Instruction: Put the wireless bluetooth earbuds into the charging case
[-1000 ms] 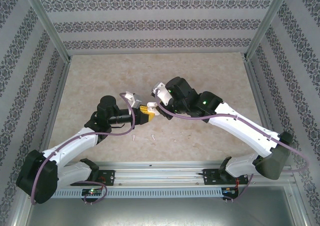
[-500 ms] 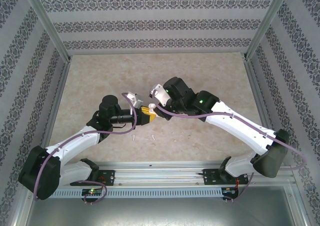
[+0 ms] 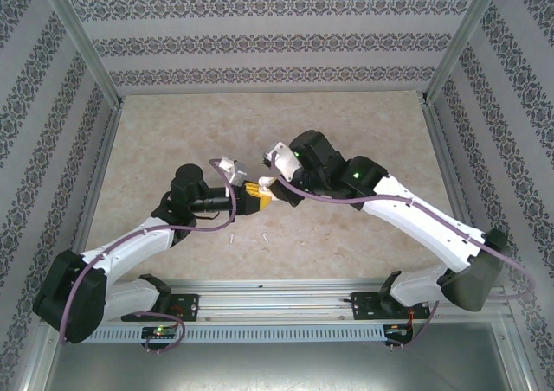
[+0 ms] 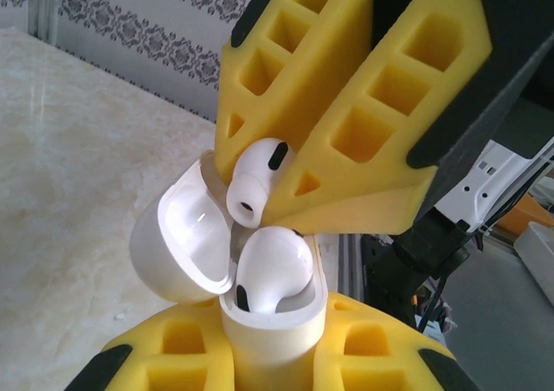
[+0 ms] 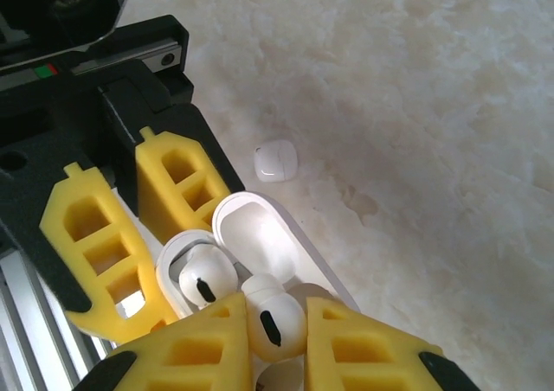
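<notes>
Pads [image 5: 363, 348] of yellow foam on the right end effector [image 5: 275, 322] are clenched on a white earbud [image 4: 255, 176]. Its ear tip faces down toward the open charging case [image 4: 273, 339], and it hangs just above the case's empty well; whether it touches the rim I cannot tell. The left end effector [image 4: 273, 365] grasps that case by its lower body between its own yellow pads, holding it upright with the hinged lid [image 4: 177, 248] swung back to one side. A second earbud [image 4: 273, 266] sits in the case's other well. From the top camera, both end effectors meet above the middle of the table [image 3: 173, 140]. Nearer the arm bases, one loose earbud [image 3: 232, 235] and another loose earbud [image 3: 265, 234] lie on the table near each other, apart from the case. A small white rounded object [image 5: 276, 161] rests on the table beyond the lid in the right wrist view; what it is I cannot tell.
</notes>
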Controlling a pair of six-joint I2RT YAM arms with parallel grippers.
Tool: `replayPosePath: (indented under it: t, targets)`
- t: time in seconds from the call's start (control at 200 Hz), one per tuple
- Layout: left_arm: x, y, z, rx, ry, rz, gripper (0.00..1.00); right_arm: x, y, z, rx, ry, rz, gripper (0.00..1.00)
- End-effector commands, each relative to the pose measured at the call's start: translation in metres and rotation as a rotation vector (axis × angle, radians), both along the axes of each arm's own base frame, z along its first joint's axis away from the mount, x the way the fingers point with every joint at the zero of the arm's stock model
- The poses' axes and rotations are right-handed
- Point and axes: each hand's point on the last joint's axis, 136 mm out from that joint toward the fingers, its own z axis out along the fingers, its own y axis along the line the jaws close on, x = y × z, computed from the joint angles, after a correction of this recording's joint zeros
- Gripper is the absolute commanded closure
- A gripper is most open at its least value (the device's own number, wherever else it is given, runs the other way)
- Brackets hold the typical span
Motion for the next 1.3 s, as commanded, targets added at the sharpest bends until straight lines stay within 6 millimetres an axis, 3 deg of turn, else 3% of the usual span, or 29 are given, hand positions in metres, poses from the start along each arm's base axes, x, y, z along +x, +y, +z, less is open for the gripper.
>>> replayPosePath:
  t: [0.0, 0.105, 0.29, 0.575, 0.834, 1.084, 1.294]
  targets:
    - [-0.002, 0.0, 0.037, -0.098, -0.145, -0.013, 1.0, -0.018, -0.011, -0.007, -0.014, 0.064, 0.014, 0.83]
    - [-0.004, -0.001, 0.037, -0.1, -0.153, -0.029, 1.0, -0.019, -0.017, -0.002, -0.023, 0.035, 0.014, 0.83]
    - [-0.006, -0.002, 0.04, -0.113, -0.145, -0.051, 1.0, -0.021, -0.025, -0.012, -0.086, 0.041, 0.024, 0.84]
    - [-0.005, -0.003, 0.04, -0.115, -0.138, -0.049, 1.0, -0.034, -0.023, -0.015, -0.095, 0.091, 0.082, 0.84]
    - [-0.004, -0.005, 0.038, -0.116, -0.129, -0.061, 1.0, -0.028, -0.034, -0.014, -0.188, 0.034, 0.066, 0.85]
    - [-0.003, -0.006, 0.04, -0.12, -0.123, -0.071, 1.0, -0.034, -0.032, -0.014, -0.224, 0.034, 0.095, 0.86]
    - [0.001, -0.008, 0.039, -0.118, -0.118, -0.07, 1.0, -0.042, -0.026, -0.015, -0.177, 0.076, 0.109, 0.74]
